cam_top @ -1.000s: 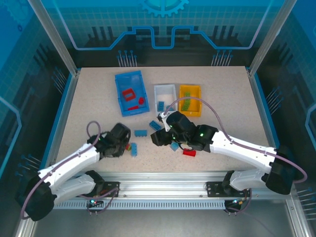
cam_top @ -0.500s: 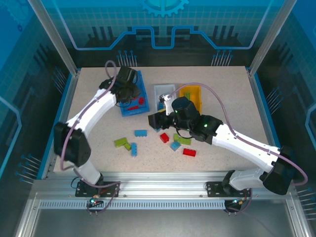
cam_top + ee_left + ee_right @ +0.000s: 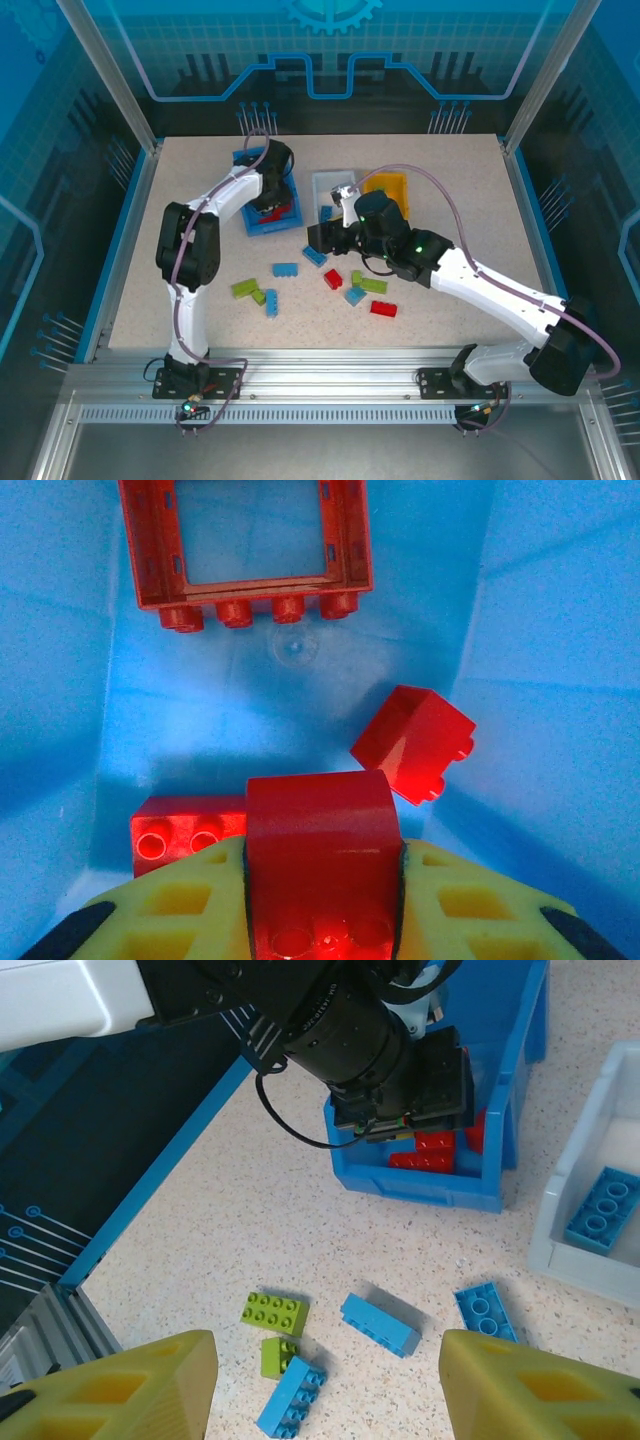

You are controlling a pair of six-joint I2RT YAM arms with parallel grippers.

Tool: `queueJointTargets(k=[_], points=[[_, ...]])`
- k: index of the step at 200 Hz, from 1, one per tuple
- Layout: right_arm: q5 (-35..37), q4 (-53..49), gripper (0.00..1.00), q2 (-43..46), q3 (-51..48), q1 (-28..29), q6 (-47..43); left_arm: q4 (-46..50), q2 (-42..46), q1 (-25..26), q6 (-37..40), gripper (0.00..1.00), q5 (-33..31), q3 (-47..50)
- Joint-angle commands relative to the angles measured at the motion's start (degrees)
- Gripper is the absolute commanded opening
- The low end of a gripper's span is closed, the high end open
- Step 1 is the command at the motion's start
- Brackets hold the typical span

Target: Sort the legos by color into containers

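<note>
My left gripper [image 3: 322, 880] is down inside the blue bin [image 3: 241, 190], shut on a red lego [image 3: 318, 820] held between its yellow fingers. Red legos lie on the bin floor below: a window frame piece [image 3: 255, 550], a sloped brick [image 3: 415, 742] and a studded brick [image 3: 185, 832]. My right gripper [image 3: 330, 1390] hangs open above the table, nothing between its fingers; in the top view it [image 3: 318, 240] is near the white bin [image 3: 333, 178]. Under it lie green legos [image 3: 274, 1312] and blue legos [image 3: 380, 1324].
The orange-yellow bin [image 3: 396, 180] stands right of the white bin, which holds a blue brick [image 3: 602, 1210]. Loose bricks are scattered mid-table: red [image 3: 333, 279], red [image 3: 383, 309], green [image 3: 243, 288], blue [image 3: 285, 269]. The left arm arches over the table's left side.
The left arm swung from the near left of the table up to the blue bin and lowered into it. The right gripper shifted slightly toward the back.
</note>
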State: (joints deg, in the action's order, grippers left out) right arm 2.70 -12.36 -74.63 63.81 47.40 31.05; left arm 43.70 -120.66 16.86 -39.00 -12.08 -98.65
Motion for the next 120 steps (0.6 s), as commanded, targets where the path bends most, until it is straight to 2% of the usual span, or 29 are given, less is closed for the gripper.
queueJointTargets(k=[1, 25, 57, 120], points=[[-0.94, 1.0, 0.62, -0.6, -1.53, -1.05, 1.01, 1.12, -0.37, -0.43, 1.39, 0.36, -0.13, -1.0], [-0.6, 0.17, 0.63, -1.28, -1.9, -1.41, 1.16, 0.78, 0.76, -0.44, 1.34, 0.47, -0.14, 0.14], [0.93, -3.8, 0.64, -2.38, -2.1, -1.56, -0.7, 0.68, 4.92, -0.34, 1.13, 0.54, -0.31, 1.59], [4.92, -15.62, 0.64, -5.79, -2.98, -1.16, -5.99, -0.65, 20.95, 2.24, -1.53, 0.55, -0.4, 9.34]])
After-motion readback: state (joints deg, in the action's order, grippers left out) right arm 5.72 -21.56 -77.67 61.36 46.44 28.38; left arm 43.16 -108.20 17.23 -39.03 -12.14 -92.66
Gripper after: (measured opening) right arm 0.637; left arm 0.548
